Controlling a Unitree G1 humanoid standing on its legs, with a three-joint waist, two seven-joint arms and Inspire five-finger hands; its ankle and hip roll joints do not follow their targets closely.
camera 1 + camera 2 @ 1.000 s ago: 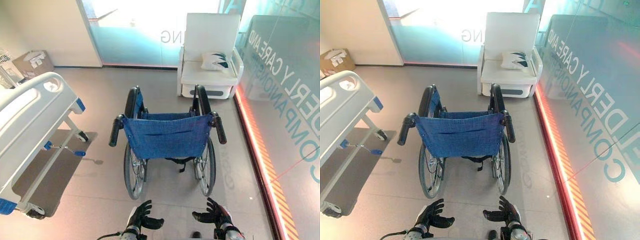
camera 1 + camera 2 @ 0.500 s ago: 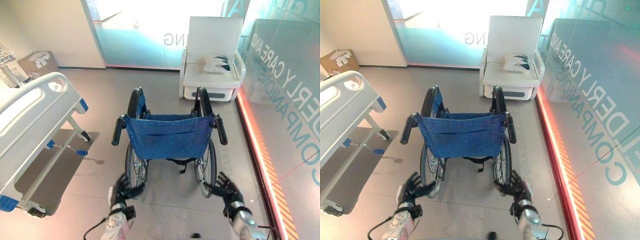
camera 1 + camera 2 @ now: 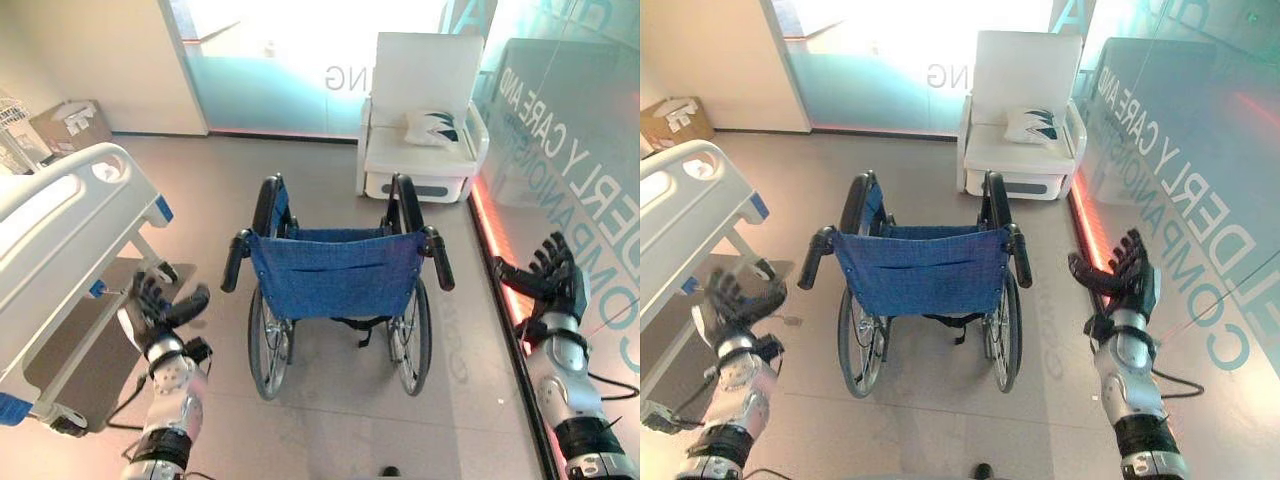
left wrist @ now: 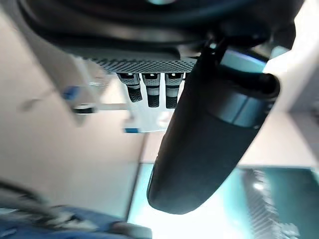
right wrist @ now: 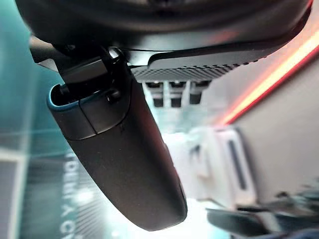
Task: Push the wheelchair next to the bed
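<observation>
Our left hand [image 3: 160, 305] and right hand [image 3: 548, 280] are raised either side, fingers spread wide, holding nothing. Btwn them the wheelchair [image 3: 335, 285] stands mid-floor, bed [image 3: 60, 230] to its left, well apart. We judge it heavy but free-rolling — grab the black push handles [image 3: 233, 262]. Long axis runs away from us, seat facing the white armchair [image 3: 420, 120].
</observation>
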